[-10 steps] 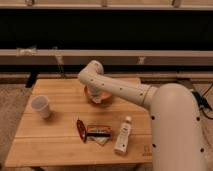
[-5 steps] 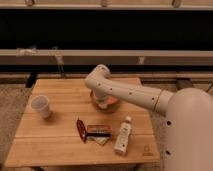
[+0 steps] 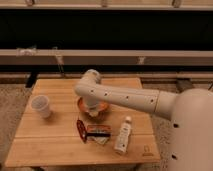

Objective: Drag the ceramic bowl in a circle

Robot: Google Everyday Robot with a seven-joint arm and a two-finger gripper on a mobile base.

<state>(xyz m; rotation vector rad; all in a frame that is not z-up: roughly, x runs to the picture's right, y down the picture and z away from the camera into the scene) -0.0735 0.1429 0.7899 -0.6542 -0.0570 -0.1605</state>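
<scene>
The ceramic bowl (image 3: pixel 100 108), orange-brown and shallow, sits near the middle of the wooden table (image 3: pixel 55 140). Most of it is hidden under my white arm. My gripper (image 3: pixel 93 109) reaches down into the bowl from above, at its centre-left. The arm's wrist covers the fingers.
A translucent white plastic cup (image 3: pixel 40 106) stands at the table's left. A red-handled tool (image 3: pixel 81 130) and a dark snack packet (image 3: pixel 99 132) lie just in front of the bowl. A white bottle (image 3: pixel 123 135) lies at the front right. A dark shelf wall runs behind the table.
The bowl and my gripper have moved toward the front of the table, closer to the packet and the red tool. The arm has stretched further left across the table.
</scene>
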